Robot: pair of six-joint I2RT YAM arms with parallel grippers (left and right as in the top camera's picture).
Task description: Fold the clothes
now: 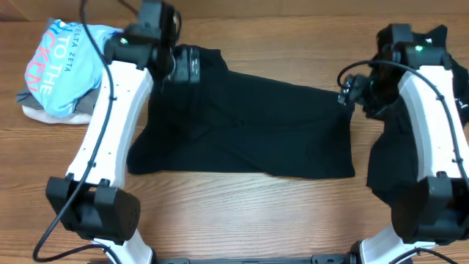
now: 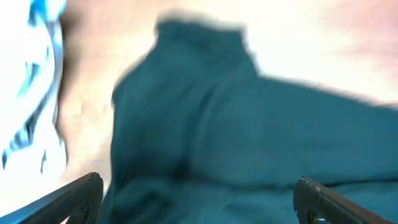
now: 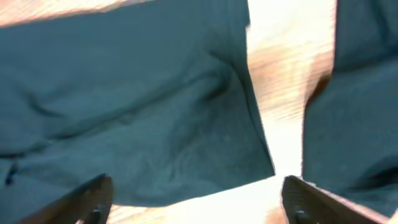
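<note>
L hand (image 2: 198, 186) & R hand (image 3: 198, 186) released, arms stretched fwd over black shirt (image 1: 242, 125)

We found the overhead view evenly and softly lit, the table (image 1: 242, 213) a warm brown with only faint shadows beside the arms. The black shirt (image 1: 249, 125) read as a nearly featureless dark mass, its folds barely visible. Both wrist views were heavily blurred. In the left wrist view the wood was washed out to pale glare, the shirt took a teal cast, and the light-blue tee (image 2: 28, 112) was blown almost white. The right wrist view showed the same cast, overexposed wood and soft gripper fingers (image 3: 81, 202).
</note>
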